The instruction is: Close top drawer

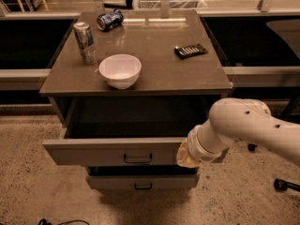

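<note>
Fingers of the gripper (pixel 187 155): you are not seeing whether spread or together | top drawer (pixel 117 150) is standing pulled well out; gripper is sitting against its front's right end | push step is beginning; next is calling for a straight shove inward

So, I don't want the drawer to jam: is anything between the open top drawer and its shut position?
Nothing visible. The top drawer looks bare inside, though dark. The end effector is at the right end of its front panel. The bowl sits on the cabinet top above, out of the path.
</note>
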Robot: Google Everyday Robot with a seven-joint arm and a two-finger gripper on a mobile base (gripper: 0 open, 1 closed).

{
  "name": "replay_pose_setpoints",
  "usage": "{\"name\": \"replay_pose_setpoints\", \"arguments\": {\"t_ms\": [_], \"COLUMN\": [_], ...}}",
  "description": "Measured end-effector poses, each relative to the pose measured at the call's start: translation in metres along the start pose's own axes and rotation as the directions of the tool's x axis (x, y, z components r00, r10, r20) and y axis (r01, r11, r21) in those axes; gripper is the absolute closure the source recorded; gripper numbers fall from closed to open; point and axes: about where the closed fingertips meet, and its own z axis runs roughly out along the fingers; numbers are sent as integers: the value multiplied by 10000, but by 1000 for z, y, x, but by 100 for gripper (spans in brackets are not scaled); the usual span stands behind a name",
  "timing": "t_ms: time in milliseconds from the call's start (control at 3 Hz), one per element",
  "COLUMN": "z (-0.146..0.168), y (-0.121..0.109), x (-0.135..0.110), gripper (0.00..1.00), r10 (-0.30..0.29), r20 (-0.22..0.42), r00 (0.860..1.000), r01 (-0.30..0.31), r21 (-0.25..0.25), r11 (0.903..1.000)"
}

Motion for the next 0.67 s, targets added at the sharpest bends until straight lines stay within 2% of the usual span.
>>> {"name": "replay_pose_setpoints", "arguments": {"t_ms": [667], "z": [16], "y": [-19], "x": [8], "gripper": [38], "r10": [83], "r20": [-387], "r00": [9992], "r01": [-57], "r21": [656], "r11": [9978]}}
